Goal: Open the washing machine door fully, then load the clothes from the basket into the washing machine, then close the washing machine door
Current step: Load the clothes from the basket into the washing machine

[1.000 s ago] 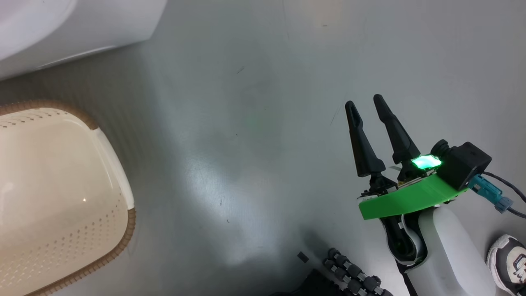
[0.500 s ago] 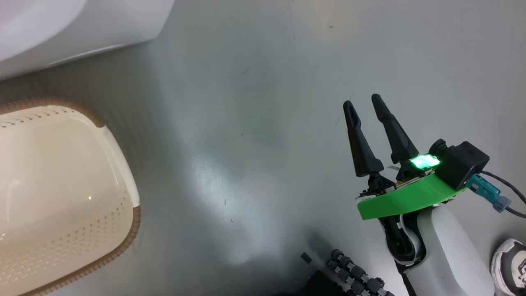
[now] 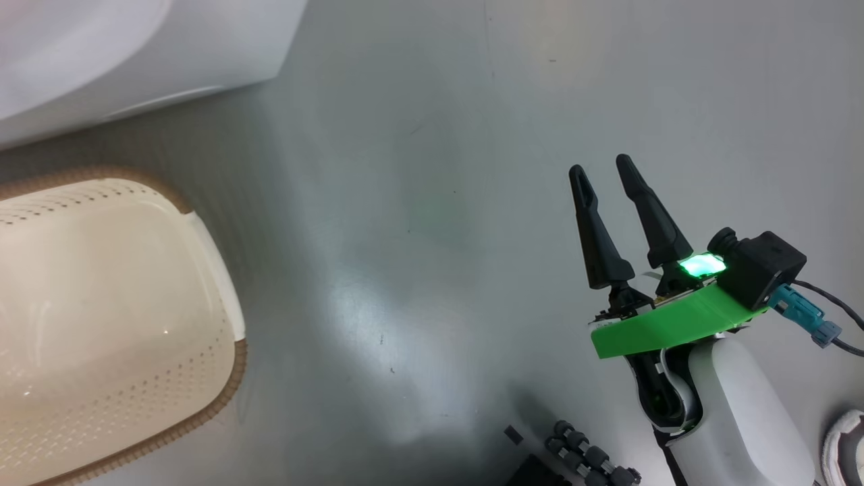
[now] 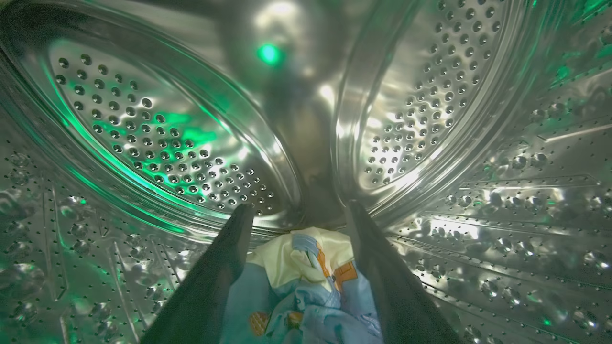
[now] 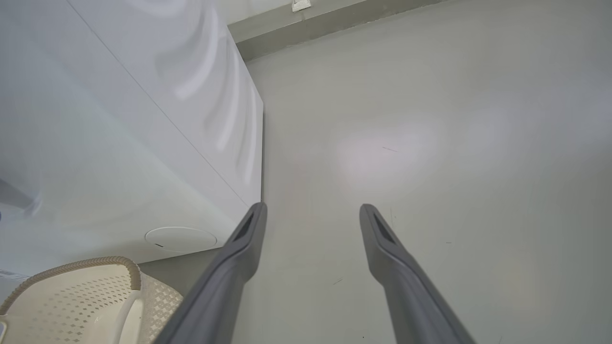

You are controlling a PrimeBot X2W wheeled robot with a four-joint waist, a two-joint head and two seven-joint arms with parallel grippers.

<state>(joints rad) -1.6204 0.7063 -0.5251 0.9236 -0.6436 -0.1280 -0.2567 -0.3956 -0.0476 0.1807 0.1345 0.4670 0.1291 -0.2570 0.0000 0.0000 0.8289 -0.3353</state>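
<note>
My left gripper [image 4: 299,208] is open, deep inside the washing machine's perforated steel drum [image 4: 158,138]. The clothes [image 4: 306,286], blue with orange-brown figures and a cream lining, lie bunched low between its spread fingers. The basket [image 3: 155,385] sits on the floor at the left of the head view and holds nothing; its rim also shows in the right wrist view [image 5: 71,267]. The washing machine's white body [image 3: 135,54] fills the upper left corner, also seen from the right wrist [image 5: 119,143]. My right gripper [image 3: 601,167] hangs open over bare floor [image 5: 311,208]. The door is out of view.
Grey floor [image 3: 432,236] spreads between the basket and my right arm. My base's dark roller wheels [image 3: 587,459] show at the bottom edge. A person's shoe [image 3: 847,445] pokes in at the lower right corner. A wall skirting [image 5: 325,24] runs behind the machine.
The head camera has shifted, so basket and machine slide slightly right and down in the picture. The right gripper holds the same open pose. The shoe has nearly left the frame.
</note>
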